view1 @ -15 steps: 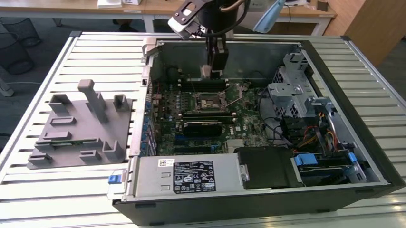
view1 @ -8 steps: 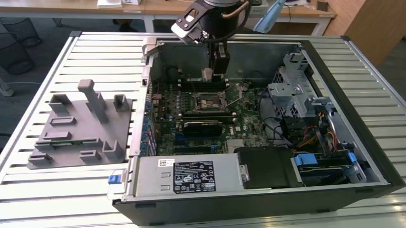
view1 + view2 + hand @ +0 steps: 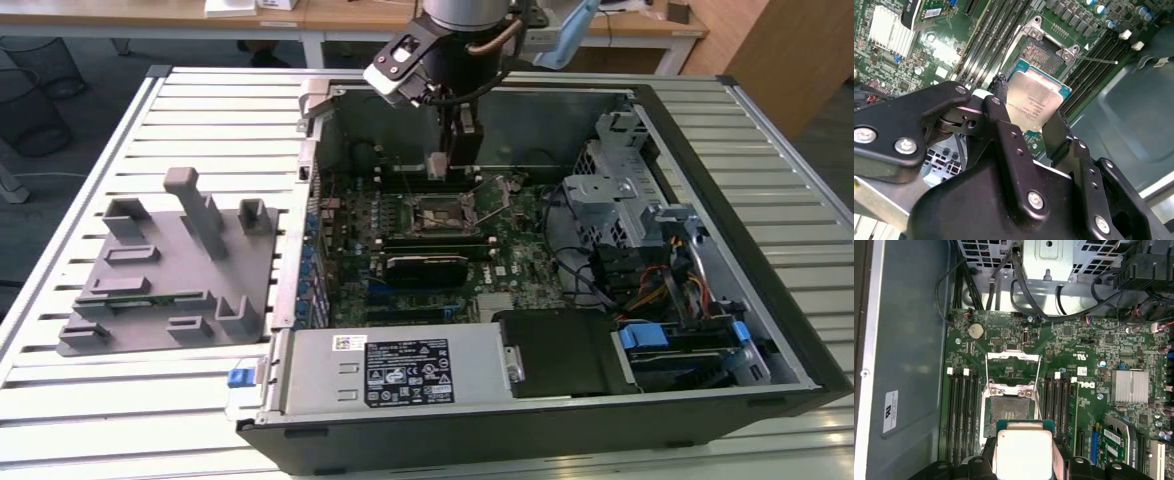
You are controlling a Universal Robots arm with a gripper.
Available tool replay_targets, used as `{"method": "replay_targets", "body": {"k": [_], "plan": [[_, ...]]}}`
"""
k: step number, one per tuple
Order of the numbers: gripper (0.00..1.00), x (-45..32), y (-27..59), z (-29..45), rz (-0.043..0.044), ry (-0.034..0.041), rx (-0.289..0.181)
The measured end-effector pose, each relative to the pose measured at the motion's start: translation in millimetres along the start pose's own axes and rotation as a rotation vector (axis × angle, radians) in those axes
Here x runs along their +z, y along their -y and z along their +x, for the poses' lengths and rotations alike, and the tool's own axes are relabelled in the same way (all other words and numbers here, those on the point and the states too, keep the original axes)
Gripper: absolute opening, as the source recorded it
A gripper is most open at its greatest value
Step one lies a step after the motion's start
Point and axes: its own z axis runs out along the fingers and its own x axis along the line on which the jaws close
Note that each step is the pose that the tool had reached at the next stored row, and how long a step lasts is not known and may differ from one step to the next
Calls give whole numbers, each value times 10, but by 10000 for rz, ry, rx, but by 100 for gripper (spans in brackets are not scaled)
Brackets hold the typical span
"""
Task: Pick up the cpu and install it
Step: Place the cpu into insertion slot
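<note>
Grips the cpu (image 3: 1036, 97) in the tool (image 3: 1029, 114), with black fingers (image 3: 999, 107) closed against two opposite edges and the silvery top plate turned toward the second wrist view. Hangs just above the open socket (image 3: 1045, 52), apart from it and not seated. Appears in the first wrist view as a pale square between the fingers, overlapping the near edge of the socket, with the hinged metal frame (image 3: 1013, 362) flipped up beyond. Stands beside a thin metal lever (image 3: 1094, 60) swung out from one corner of the socket in the second wrist view.

Flanks the socket with rows of dark memory slots (image 3: 961, 410) on both sides of the green motherboard (image 3: 1079, 340). Carries a ribbed silver heatsink (image 3: 1129, 386) farther along the board.

Lies flat inside the open computer case (image 3: 694, 130), with a grey power supply (image 3: 387, 370) at the near end and bundled cables (image 3: 654, 280) at the exterior view's right. Rests on the slatted bench (image 3: 200, 110). Shares the bench with a grey fixture plate (image 3: 174, 260) of upright blocks, just beside the case at the exterior view's left.
</note>
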Motion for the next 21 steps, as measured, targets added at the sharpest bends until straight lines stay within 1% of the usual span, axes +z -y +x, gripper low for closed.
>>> {"method": "replay_targets", "body": {"k": [7, 12, 21], "plan": [[53, 99, -9, 7, 0, 0, -1], [53, 180, -10, 15, -50, -4, -176], [53, 337, -8, 57, -57, -3, -179]]}}
